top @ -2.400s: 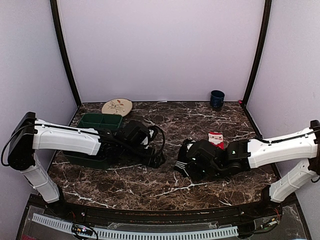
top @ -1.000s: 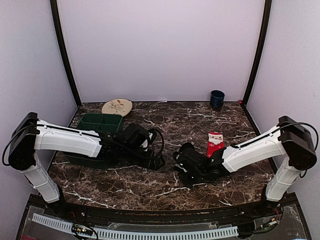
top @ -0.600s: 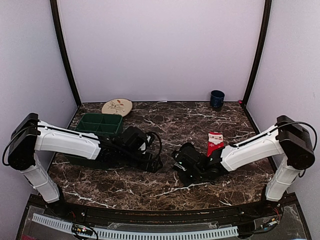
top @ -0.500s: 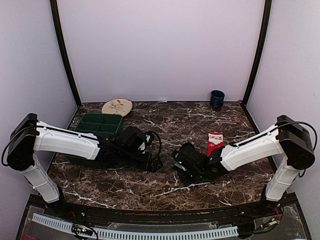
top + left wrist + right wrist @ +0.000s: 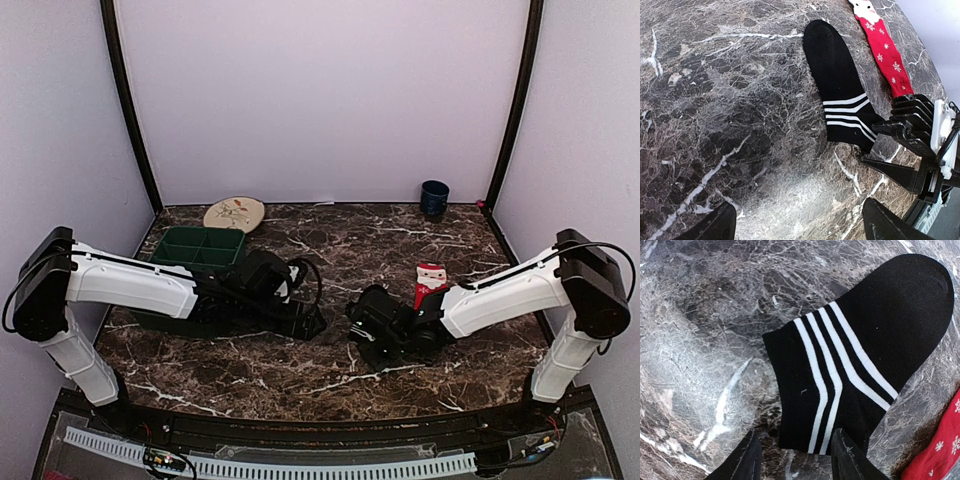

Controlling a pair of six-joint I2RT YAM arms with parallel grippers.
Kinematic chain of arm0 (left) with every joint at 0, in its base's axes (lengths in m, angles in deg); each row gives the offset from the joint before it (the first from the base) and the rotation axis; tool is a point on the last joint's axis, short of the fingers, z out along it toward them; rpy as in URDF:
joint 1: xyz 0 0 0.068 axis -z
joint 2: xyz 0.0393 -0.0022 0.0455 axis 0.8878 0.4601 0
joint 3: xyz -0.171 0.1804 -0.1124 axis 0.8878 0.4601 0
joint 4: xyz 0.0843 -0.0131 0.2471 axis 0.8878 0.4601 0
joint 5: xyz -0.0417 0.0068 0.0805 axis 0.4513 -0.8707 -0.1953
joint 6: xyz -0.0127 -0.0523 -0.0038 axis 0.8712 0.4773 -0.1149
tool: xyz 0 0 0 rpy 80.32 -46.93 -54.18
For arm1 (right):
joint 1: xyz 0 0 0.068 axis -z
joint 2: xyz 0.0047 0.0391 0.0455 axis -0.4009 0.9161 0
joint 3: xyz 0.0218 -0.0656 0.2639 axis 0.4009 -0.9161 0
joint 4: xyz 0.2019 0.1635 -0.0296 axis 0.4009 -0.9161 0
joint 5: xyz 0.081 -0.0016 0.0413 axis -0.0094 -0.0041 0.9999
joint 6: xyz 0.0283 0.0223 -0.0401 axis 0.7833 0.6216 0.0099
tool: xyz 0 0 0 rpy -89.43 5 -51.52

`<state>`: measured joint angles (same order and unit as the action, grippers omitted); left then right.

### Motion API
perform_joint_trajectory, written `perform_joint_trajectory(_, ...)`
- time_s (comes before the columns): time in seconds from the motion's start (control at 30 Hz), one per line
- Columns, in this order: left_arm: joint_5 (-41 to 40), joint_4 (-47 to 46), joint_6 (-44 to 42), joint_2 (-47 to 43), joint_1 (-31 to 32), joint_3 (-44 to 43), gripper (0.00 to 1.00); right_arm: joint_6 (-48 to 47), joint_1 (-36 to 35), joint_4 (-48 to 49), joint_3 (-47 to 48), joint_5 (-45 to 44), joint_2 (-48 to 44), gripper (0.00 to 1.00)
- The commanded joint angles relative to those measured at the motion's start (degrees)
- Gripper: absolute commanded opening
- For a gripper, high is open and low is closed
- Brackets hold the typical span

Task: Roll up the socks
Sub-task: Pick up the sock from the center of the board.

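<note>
We are poising our right gripper [image 5: 797,460], jaws apart and empty, at the striped cuff of the black sock [image 5: 860,355] on the table [image 5: 700,315] beside the red sock [image 5: 885,55], our left gripper [image 5: 800,227] likewise wide and empty, and probably risking dragging the cuff instead of rolling it.

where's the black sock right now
In the right wrist view the black sock lies flat on the marble table, right of centre, striped cuff at the open right gripper, red sock alongside.
</note>
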<state>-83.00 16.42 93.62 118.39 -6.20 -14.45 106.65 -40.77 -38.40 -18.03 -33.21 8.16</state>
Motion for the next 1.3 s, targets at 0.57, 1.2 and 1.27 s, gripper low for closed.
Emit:
perform_joint_trajectory(0.57, 1.19, 0.04, -0.40, -1.61, -2.07, 1.27, 0.90, -2.57, 3.68, 3.44, -1.04, 5.54, 4.37, 0.20)
perform_joint_trajectory(1.2, 2.91, -0.01, -2.11, -1.02, -3.96, 0.95, 0.90, -2.23, 3.67, 1.25, 5.45, 17.74, 4.97, 0.00)
perform_joint_trajectory(1.27, 3.12, -0.23, -2.35, -1.07, -4.14, 1.11, 0.90, -2.04, 3.67, 0.87, 6.51, 19.43, 5.20, 0.00)
